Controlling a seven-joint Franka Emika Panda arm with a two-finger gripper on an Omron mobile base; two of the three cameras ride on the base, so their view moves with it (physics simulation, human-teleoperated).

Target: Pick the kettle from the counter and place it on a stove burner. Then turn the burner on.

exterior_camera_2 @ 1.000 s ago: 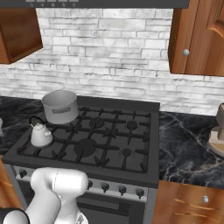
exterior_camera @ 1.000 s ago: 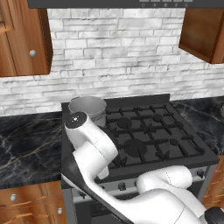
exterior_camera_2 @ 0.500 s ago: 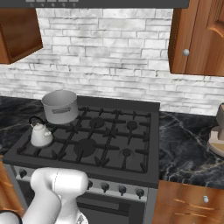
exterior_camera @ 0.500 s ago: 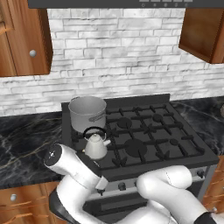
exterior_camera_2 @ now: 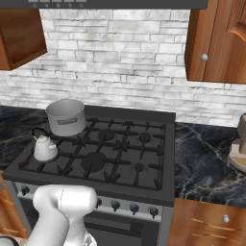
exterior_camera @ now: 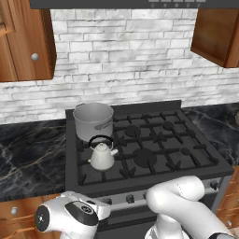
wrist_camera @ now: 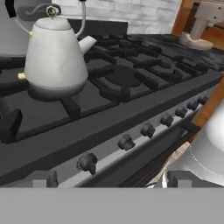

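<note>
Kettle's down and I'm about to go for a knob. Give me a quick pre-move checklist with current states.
1. kettle on the stove grate, off the counter: ok.
2. Kettle upright: ok.
3. Kettle centred over its stove burner: cannot tell, the cap is hidden beneath it.
4. gripper free of the kettle: ok.
5. knobs in the hand view: ok.
6. Which knob drives that burner: cannot tell.
</note>
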